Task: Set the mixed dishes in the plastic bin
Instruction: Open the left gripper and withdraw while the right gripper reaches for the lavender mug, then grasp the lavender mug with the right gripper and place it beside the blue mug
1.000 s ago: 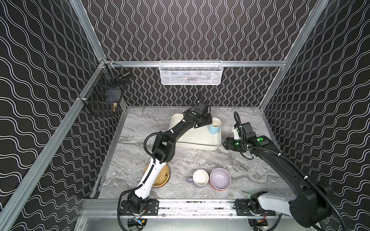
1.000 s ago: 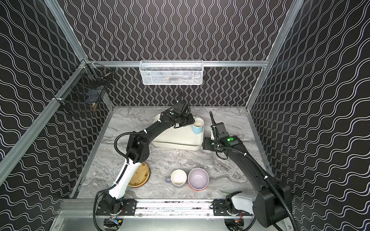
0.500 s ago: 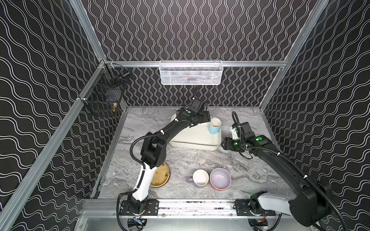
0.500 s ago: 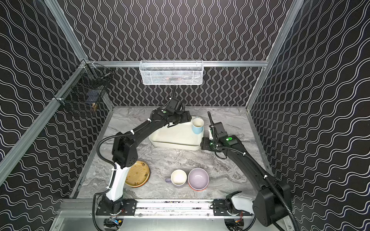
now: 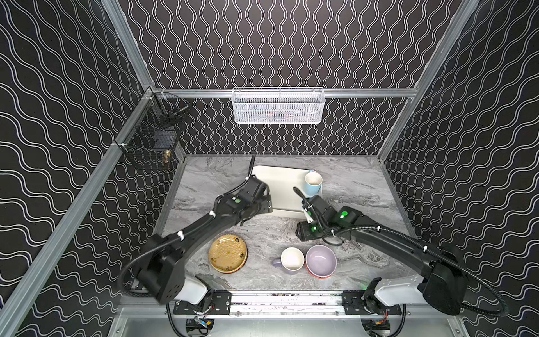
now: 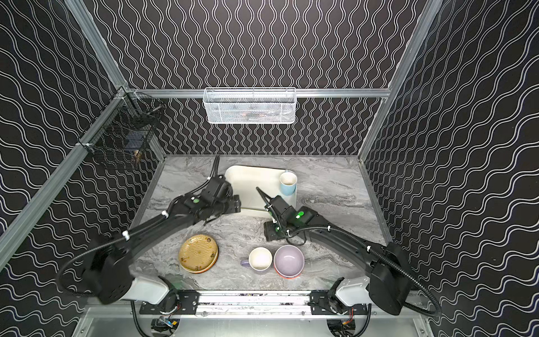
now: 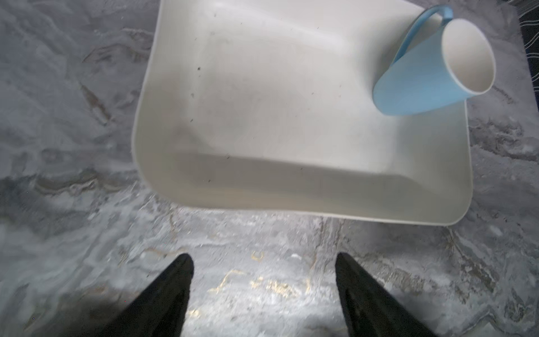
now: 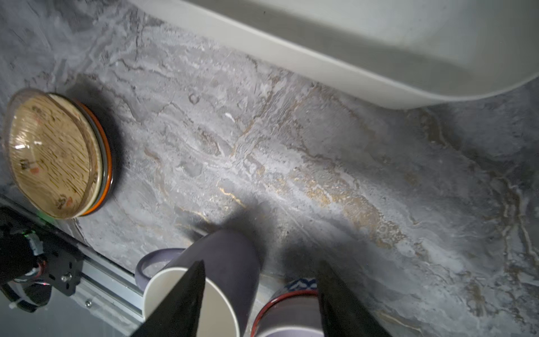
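Observation:
The cream plastic bin (image 5: 280, 186) (image 6: 250, 183) (image 7: 262, 102) (image 8: 379, 43) sits at the back of the table, with the light-blue mug (image 5: 313, 183) (image 6: 288, 183) (image 7: 423, 78) upright in its right corner. My left gripper (image 5: 264, 205) (image 6: 233, 204) (image 7: 264, 259) hangs open and empty over the table by the bin's near-left edge. A tan-gold plate (image 5: 228, 253) (image 6: 199, 253) (image 8: 52, 154) tops a stack at the front. The lavender mug (image 5: 291, 259) (image 6: 259, 259) (image 8: 221, 271) touches the lavender bowl (image 5: 320, 259) (image 6: 288, 259), nested in a red-rimmed patterned bowl (image 8: 291, 309). My right gripper (image 5: 302, 233) (image 6: 268, 233) (image 8: 261, 264) is open above those two.
A white wire-mesh basket (image 5: 278, 106) hangs on the back wall and a black wire basket (image 5: 151, 140) on the left wall. An aluminium rail (image 5: 285, 297) runs along the front edge. Patterned walls close in the marble table (image 5: 364, 189) on three sides.
My left gripper opened wider and drew back from beside the light-blue mug to the bin's near-left edge. The right gripper moved forward toward the lavender mug and bowl, its jaws narrowing slightly.

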